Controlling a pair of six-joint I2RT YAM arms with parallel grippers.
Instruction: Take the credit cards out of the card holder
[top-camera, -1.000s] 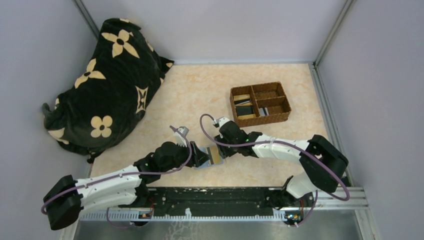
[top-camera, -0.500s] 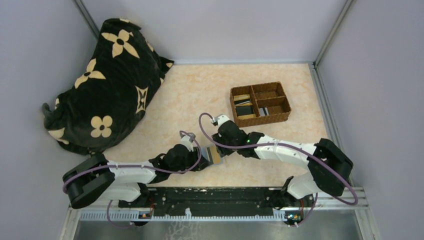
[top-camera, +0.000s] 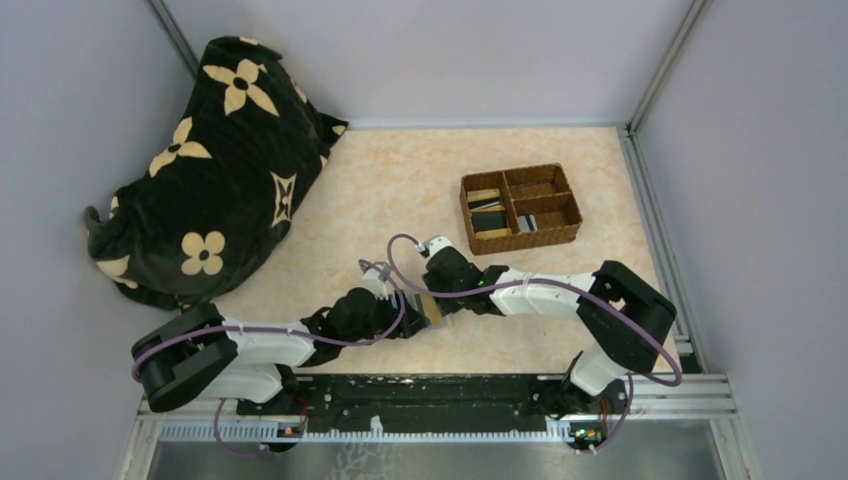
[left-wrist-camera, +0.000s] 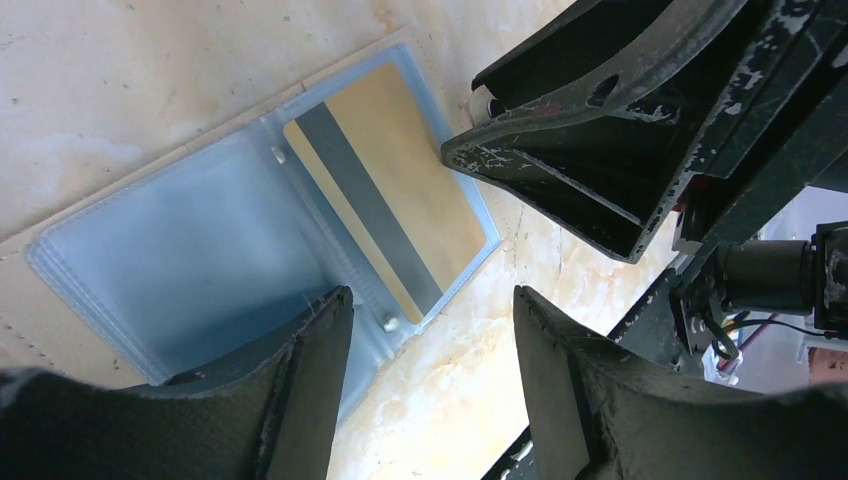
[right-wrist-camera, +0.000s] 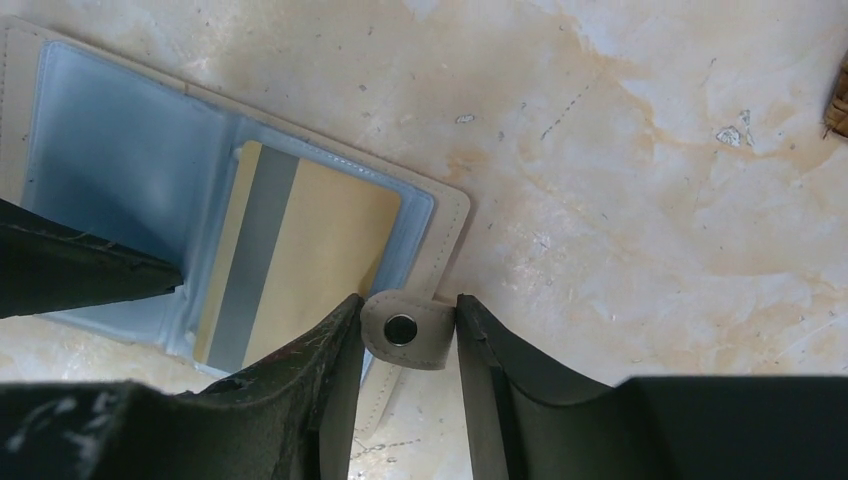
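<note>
The card holder lies open, gold card stripe lengthwise — right tool clamps snap tab; left tool apart.

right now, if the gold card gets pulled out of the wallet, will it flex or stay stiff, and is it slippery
Probably stiff: the gold card lies flat with straight edges. Likely slippery, since its face looks smooth. The pocket of the wallet encloses it on most sides, so it may drag a little coming out.
</note>
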